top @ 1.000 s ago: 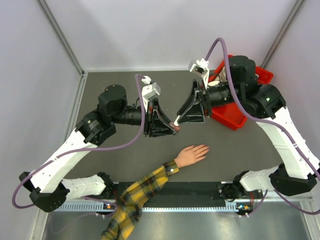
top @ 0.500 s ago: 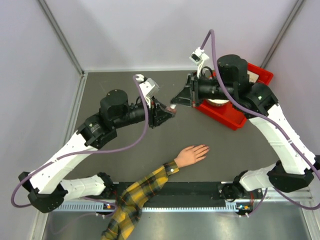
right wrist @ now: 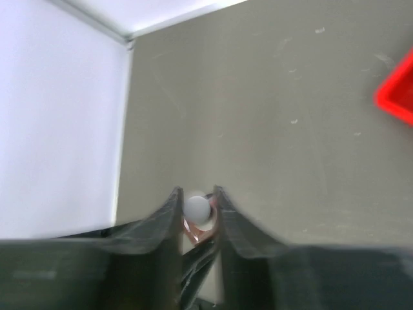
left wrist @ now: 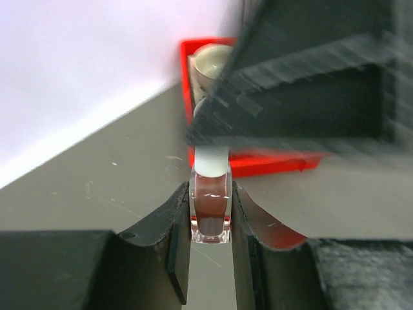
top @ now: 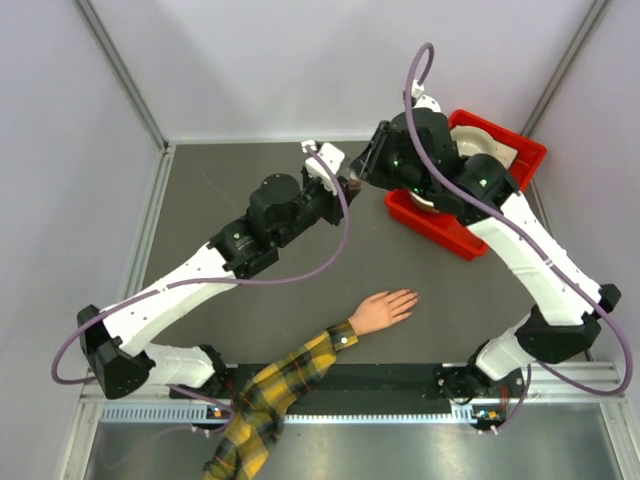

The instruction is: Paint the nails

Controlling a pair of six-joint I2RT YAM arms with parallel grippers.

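A small clear bottle of dark red polish (left wrist: 211, 210) sits between the fingers of my left gripper (left wrist: 211, 194), which is shut on it. Its white cap (left wrist: 211, 161) points away from that gripper. My right gripper (right wrist: 197, 194) is shut on that cap (right wrist: 197, 208) from the opposite side. In the top view the left gripper (top: 343, 186) and the right gripper (top: 359, 179) meet at the back of the table. The peach mannequin hand (top: 383, 310) with its plaid sleeve (top: 290, 385) lies near the front. Its nails (top: 412, 296) point right, far from both grippers.
A red bin (top: 470, 242) stands at the back right with a pale bowl (top: 482, 140) inside, just beyond the right arm. In the left wrist view the bin (left wrist: 271, 163) lies behind the bottle. Grey walls close the back and sides.
Both grippers have moved together from the table's middle toward the back, still joined at the bottle. The right gripper has narrowed onto the cap. The mannequin hand has not moved.
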